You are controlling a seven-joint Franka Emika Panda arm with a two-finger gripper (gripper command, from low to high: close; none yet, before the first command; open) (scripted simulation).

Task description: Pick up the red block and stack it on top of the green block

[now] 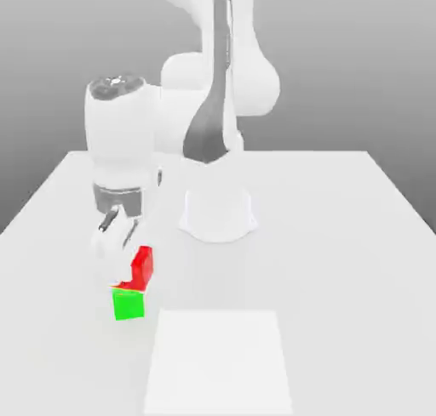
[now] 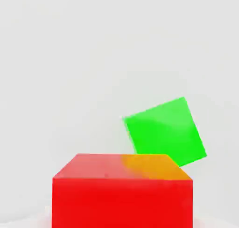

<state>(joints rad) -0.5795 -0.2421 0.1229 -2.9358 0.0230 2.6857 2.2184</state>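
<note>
Between the jaws of the gripper point(image 1: 126, 251) sits the red block point(image 1: 140, 268), pinched at its sides; in the exterior view the pale fingers reach down along the block's left face and cover part of it. Block is off the table point(image 1: 341, 236), carried just above and slightly behind the green block point(image 1: 129, 304), which rests on the white surface off to one side of the jaws. Whether the two cubes touch cannot be told from the exterior view; the red block's lower edge meets the green block's top edge in that picture. Hand view: red block point(image 2: 122, 194) close under the camera, its top face tinted orange on the side nearest the green block point(image 2: 165, 131); green block lies beyond it, rotated relative to the red one. A flat white square panel point(image 1: 220, 361) lies on the table, near the green block, toward the exterior view's right.
</note>
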